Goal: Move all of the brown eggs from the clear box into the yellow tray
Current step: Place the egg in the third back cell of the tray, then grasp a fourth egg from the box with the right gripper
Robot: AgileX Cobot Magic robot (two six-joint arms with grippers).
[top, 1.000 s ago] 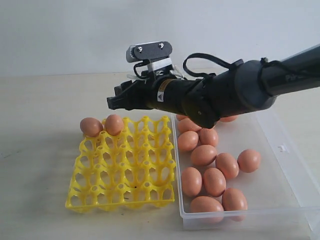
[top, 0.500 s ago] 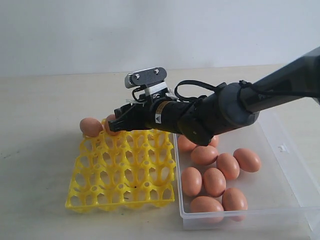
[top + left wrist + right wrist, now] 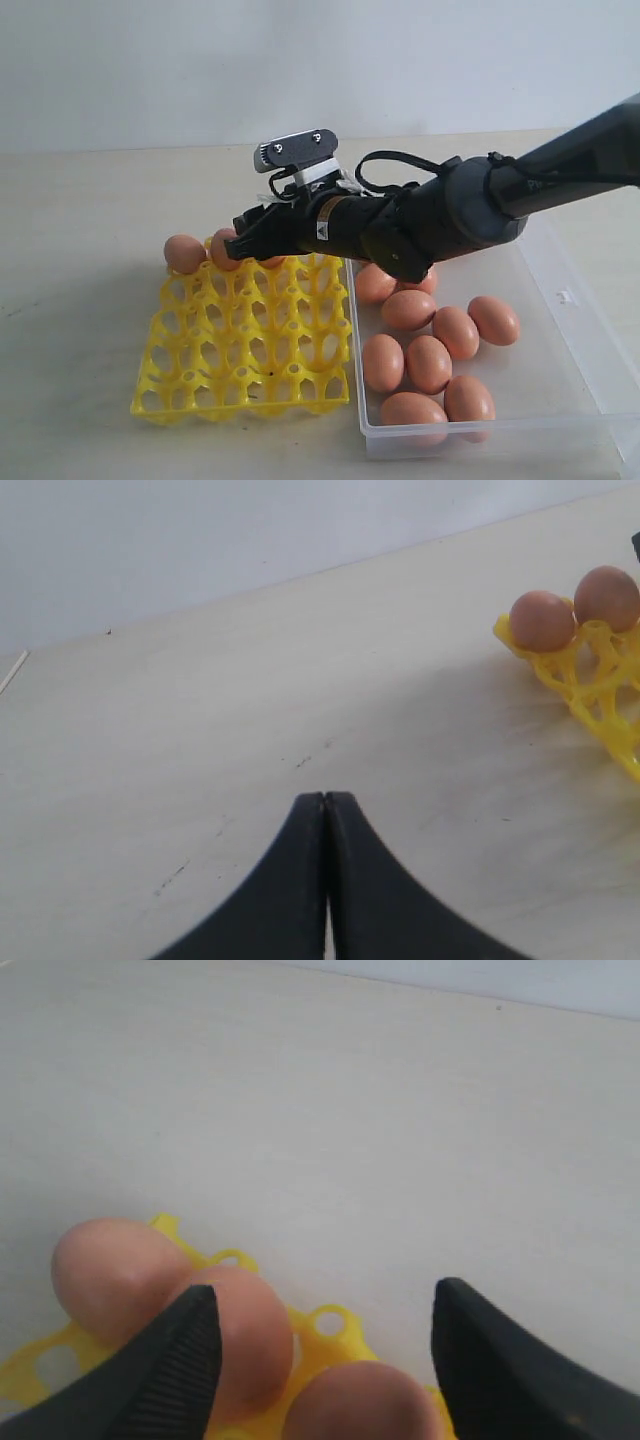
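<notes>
The right arm reaches across the middle of the exterior view to the far row of the yellow tray (image 3: 240, 350), which sits on the tabletop (image 3: 80, 320) just beside the clear box (image 3: 500, 436). The right end effector (image 3: 233, 250) hangs low over that row with its fingers spread. In the right wrist view the right end effector (image 3: 325, 1290) straddles a third egg (image 3: 360, 1400) resting in the tray (image 3: 330, 1322). A gap shows between this egg and one finger (image 3: 180, 1360), so nothing is pinched.

Two more brown eggs sit in the same row: the corner egg (image 3: 184, 253) at the far left corner, and the second egg (image 3: 222, 245) next to it, partly behind the dark fingertips. The rest of the tray's cups are open.

In the clear box at least eight brown eggs (image 3: 428, 363) lie loose on the floor, clustered toward the side nearest the tray. The arm hides part of the far end of the box.

The left end effector (image 3: 325, 800) shows only in its own wrist view, fingers pressed together with nothing between them, above bare tabletop (image 3: 200, 730). It is well apart from the tray's corner (image 3: 600, 695), where the corner egg (image 3: 542, 620) and the second egg (image 3: 607, 597) are visible.
</notes>
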